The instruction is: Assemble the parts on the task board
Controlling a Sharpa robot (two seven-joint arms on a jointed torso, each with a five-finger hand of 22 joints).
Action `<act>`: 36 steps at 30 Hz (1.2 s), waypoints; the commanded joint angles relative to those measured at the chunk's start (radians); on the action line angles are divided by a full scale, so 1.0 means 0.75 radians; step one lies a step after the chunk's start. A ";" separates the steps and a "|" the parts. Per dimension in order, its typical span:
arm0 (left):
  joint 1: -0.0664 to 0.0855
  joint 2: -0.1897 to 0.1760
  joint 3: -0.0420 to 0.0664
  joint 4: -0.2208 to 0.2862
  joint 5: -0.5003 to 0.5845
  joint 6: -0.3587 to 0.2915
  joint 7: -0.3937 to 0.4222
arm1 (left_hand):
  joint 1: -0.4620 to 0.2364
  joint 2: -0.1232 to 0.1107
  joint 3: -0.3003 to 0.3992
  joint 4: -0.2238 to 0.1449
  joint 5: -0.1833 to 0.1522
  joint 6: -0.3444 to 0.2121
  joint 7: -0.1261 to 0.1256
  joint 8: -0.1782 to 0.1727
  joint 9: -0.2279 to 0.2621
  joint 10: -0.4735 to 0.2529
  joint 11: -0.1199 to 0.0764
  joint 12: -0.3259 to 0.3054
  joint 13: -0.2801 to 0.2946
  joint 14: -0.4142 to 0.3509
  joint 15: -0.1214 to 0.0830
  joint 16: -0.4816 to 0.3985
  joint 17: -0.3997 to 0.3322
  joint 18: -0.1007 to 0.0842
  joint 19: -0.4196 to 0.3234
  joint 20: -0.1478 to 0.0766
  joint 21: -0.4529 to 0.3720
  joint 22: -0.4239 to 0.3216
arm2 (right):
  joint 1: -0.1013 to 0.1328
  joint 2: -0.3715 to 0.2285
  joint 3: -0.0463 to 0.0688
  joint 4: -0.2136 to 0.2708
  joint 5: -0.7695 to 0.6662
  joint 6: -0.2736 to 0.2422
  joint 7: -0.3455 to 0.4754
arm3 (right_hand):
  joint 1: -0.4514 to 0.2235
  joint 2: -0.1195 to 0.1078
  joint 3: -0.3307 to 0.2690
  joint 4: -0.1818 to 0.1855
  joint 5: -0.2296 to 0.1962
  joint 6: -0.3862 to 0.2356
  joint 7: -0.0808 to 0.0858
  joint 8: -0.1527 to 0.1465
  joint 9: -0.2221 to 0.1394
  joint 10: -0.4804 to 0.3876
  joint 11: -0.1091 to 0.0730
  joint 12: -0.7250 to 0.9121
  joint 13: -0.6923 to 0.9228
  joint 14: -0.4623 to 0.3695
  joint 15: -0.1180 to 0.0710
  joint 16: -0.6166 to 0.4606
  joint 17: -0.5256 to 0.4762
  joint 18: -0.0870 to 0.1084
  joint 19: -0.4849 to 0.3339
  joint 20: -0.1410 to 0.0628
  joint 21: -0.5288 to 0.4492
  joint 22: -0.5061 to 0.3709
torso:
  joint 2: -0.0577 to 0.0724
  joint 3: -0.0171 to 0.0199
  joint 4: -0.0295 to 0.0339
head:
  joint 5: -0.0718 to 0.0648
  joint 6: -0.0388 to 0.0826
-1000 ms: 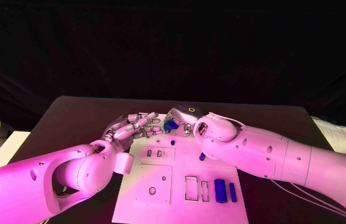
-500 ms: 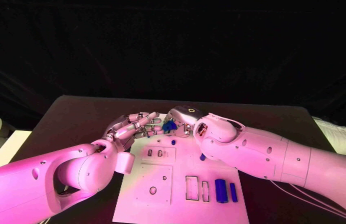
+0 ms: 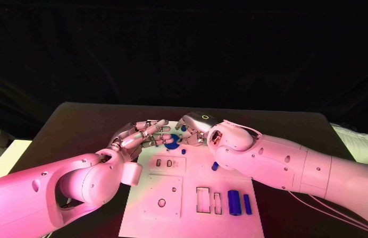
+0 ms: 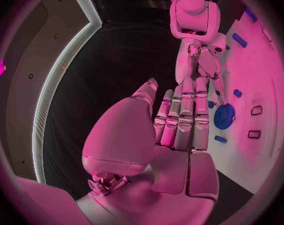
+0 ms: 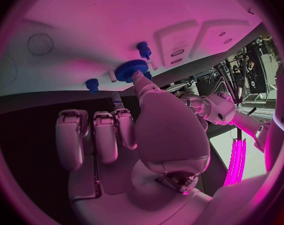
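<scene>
Lowered since a second ago: blue gear (image 3: 175, 139), earlier raised between the two hands, now sitting on the task board (image 3: 230, 224) at its far end. Touched at its rim by the right hand (image 3: 196, 127), thumb tip (image 5: 137, 76) against the toothed edge, other fingers (image 5: 95, 135) curled in toward the palm short of the gear, nothing gripped. Just beside the fingertips (image 4: 202, 119) of the left hand (image 3: 142, 134), fingers straight and pressed together, not holding anything. Small blue peg (image 5: 143, 48) just beyond the gear from the right thumb, another (image 5: 92, 84) beside it. Two blue bars (image 3: 239, 202) close together, near the right forearm.
</scene>
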 commanded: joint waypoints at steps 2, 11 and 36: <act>0.001 0.000 0.001 0.002 0.000 0.023 0.003 | 0.012 -0.001 0.001 -0.009 -0.004 -0.004 0.002 -0.006 -0.001 -0.005 0.000 -0.006 -0.002 -0.001 0.006 -0.008 0.002 0.016 0.000 0.011 -0.008 -0.002 | -0.002 -0.007 0.000 0.000 -0.016 0.020 -0.020 | 0.013 0.020 0.016 -0.004 -0.002 0.023 -0.004 0.009 0.003 0.060 -0.001 0.004 0.238 0.125 0.002 0.007 0.281 -0.024 0.025 0.011 0.007 0.139 | 0.000 0.0001 -0.0007 | -0.004 -0.002; 0.001 0.000 0.001 0.000 0.000 0.023 0.006 | 0.012 -0.001 0.001 -0.009 -0.004 -0.004 0.002 -0.006 -0.001 -0.005 0.000 -0.006 -0.002 -0.001 0.006 -0.008 0.002 0.016 0.000 0.011 -0.008 -0.002 | -0.005 -0.017 0.000 0.015 0.001 -0.031 0.016 | 0.018 0.023 0.019 -0.008 0.002 0.034 -0.006 0.011 0.004 0.064 -0.003 0.013 0.244 0.126 0.000 0.008 0.284 -0.026 0.029 0.010 0.010 0.147 | 0.000 -0.0011 0.0018 | -0.007 -0.002; 0.006 -0.035 0.001 -0.073 -0.003 0.008 0.046 | 0.002 -0.001 0.011 -0.029 -0.003 -0.006 0.009 -0.017 -0.001 -0.023 0.013 -0.009 -0.003 -0.068 0.033 -0.072 -0.015 0.013 -0.096 0.039 -0.074 -0.022 | -0.006 0.049 0.000 -0.037 0.105 0.098 0.048 | -0.040 0.009 -0.017 0.032 0.007 0.038 -0.009 -0.002 -0.001 0.066 -0.005 0.013 0.245 0.126 -0.003 0.008 0.286 -0.028 0.034 0.006 0.014 0.156 | 0.001 -0.0031 0.0036 | -0.001 -0.008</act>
